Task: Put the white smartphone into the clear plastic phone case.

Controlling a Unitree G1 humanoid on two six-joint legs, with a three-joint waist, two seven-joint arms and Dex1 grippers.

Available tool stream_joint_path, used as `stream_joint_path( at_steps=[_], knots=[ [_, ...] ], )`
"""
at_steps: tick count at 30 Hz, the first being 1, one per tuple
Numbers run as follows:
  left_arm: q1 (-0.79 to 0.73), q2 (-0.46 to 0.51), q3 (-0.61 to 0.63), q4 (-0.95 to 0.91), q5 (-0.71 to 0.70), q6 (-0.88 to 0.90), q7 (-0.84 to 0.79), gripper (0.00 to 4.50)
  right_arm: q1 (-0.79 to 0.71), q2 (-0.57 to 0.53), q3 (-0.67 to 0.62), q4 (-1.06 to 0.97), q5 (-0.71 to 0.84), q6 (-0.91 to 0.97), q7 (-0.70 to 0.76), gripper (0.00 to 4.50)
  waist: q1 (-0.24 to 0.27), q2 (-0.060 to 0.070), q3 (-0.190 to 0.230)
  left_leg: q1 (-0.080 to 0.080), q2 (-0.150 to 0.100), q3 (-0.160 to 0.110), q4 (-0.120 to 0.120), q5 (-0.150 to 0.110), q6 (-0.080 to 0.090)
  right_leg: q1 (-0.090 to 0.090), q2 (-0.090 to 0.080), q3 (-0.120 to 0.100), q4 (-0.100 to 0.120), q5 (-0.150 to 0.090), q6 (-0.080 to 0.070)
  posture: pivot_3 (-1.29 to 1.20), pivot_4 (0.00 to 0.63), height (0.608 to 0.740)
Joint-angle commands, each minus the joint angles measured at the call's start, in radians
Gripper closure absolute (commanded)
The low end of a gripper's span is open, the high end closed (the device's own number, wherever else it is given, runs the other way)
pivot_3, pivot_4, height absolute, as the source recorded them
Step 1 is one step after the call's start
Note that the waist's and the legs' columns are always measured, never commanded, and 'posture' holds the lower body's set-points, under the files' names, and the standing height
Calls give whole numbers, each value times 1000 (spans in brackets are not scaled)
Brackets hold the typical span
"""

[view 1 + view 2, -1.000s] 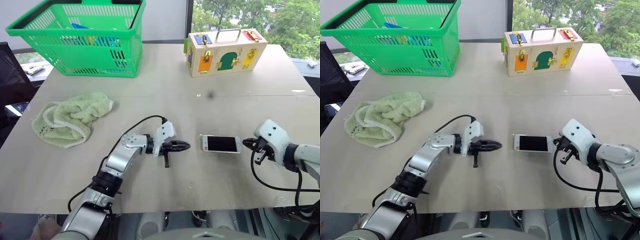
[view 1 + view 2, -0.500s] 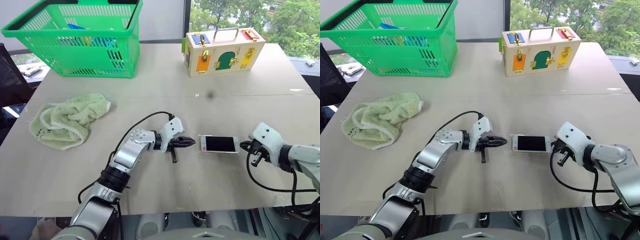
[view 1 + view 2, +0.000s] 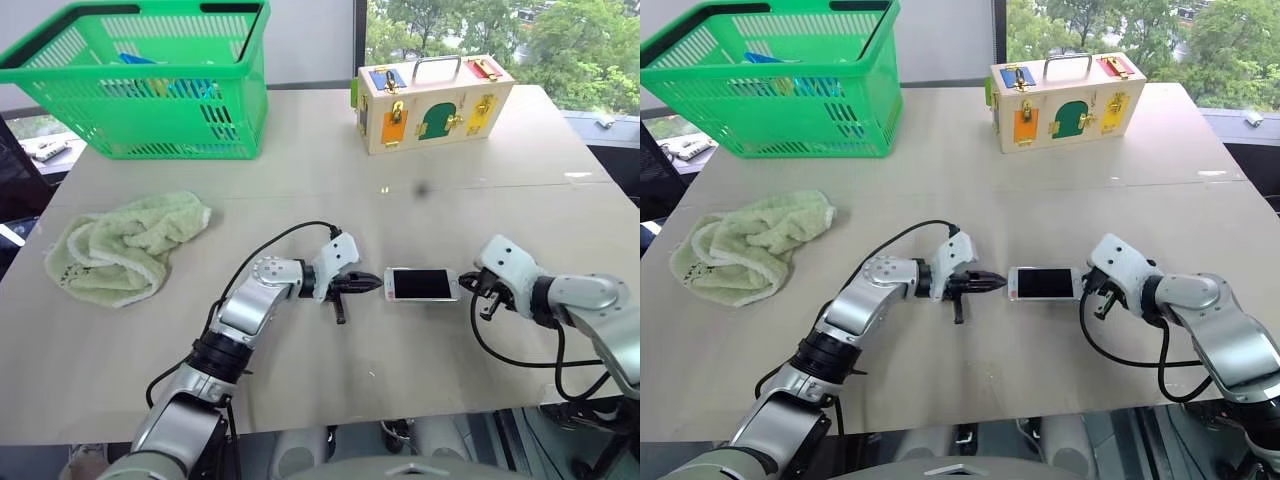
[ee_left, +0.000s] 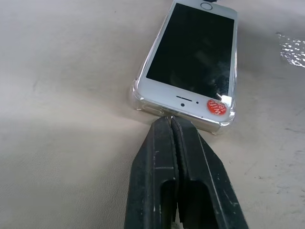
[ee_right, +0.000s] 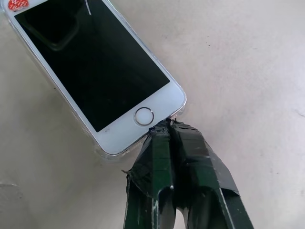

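The white smartphone (image 3: 422, 284) lies flat and screen-up near the middle of the table (image 3: 330, 180), its long axis running across the robot's front, seated inside the clear plastic phone case (image 4: 138, 98), whose glossy transparent rim shows around the phone's edges and corners in both wrist views. A small round red sticker (image 4: 217, 107) sits on the white bezel at the earpiece end, which faces the left gripper (image 3: 372, 284); the round home button (image 5: 144, 116) is at the opposite end, facing the right gripper (image 3: 466, 286). The left gripper's two black fingers are pressed together with nothing between them, and their joined tips meet the case's short edge at the earpiece end. The right gripper's fingers are likewise clenched and empty, their taped tips touching the corner of the case just beside the home button. The phone thus lies between the two closed grippers, one at each short end. Both arms reach inward low over the table, each with a black cable looping from its wrist. Farther back on the robot's left, a green plastic basket (image 3: 145, 90) with items inside stands at the far edge of the table; a crumpled pale green towel (image 3: 120, 245) lies in front of it, well apart from the phone. At the far right stands a wooden latch box (image 3: 432, 102) with coloured doors and a metal handle, also well apart from the phone.
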Motion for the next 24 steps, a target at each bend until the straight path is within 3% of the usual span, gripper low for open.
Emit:
stream_joint_path(
  at_steps=[1, 19, 24],
  knots=[
    [11, -10, -17, -63, -8, 13, 2, 4433, -11, 45, 71, -46, 63, -17, 53, 4500, -2, 0, 0, 1, 0, 0, 0, 0, 0, 0, 1, 1, 1, 0, 0, 0, 150, 740],
    [13, 2, 2, -77, -15, 40, 12, 4433, -45, 92, 93, -25, 72, -16, 82, 4500, -18, 0, 0, 6, 1, 1, -1, 0, 0, 0, 4, 7, 5, 0, -1, 0, 150, 740],
    [23, 19, 67, -90, -45, 28, 14, 4433, -17, 65, 18, -22, 54, -38, 62, 4500, -22, 0, 0, 7, 1, 1, -1, 0, 0, 0, 4, 7, 5, 0, -1, 0, 150, 740]
  ],
)
